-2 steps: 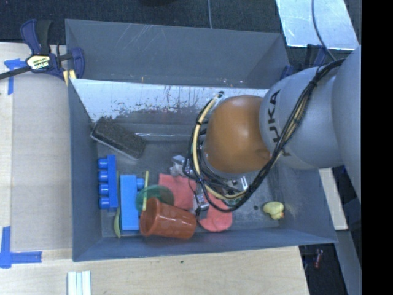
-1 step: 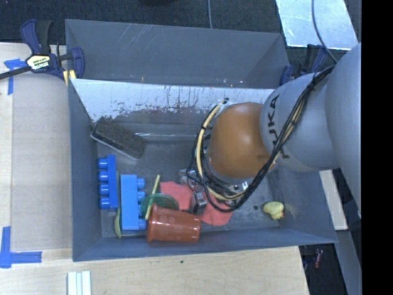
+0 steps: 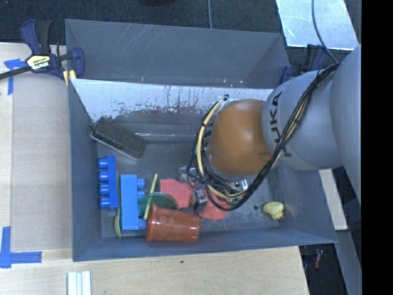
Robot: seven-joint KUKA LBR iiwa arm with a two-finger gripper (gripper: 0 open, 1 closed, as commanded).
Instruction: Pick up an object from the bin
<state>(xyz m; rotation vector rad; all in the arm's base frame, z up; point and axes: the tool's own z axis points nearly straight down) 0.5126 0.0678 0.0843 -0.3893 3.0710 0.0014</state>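
My gripper (image 3: 198, 191) is low in the middle of the bin, mostly hidden beneath the arm's wrist. It stands over a flat pink-red piece (image 3: 179, 191) lying on the bin floor. Just in front and to the left, a red-brown plastic cup (image 3: 173, 225) lies on its side. A round green piece (image 3: 157, 200) with a thin yellow stick (image 3: 150, 195) across it rests between the cup and the pink-red piece.
Two blue studded building blocks (image 3: 121, 192) lie at the front left. A dark grey oblong block (image 3: 118, 137) rests against the left back slope. A small yellow lump (image 3: 274, 210) sits at the front right. The arm covers the bin's right side.
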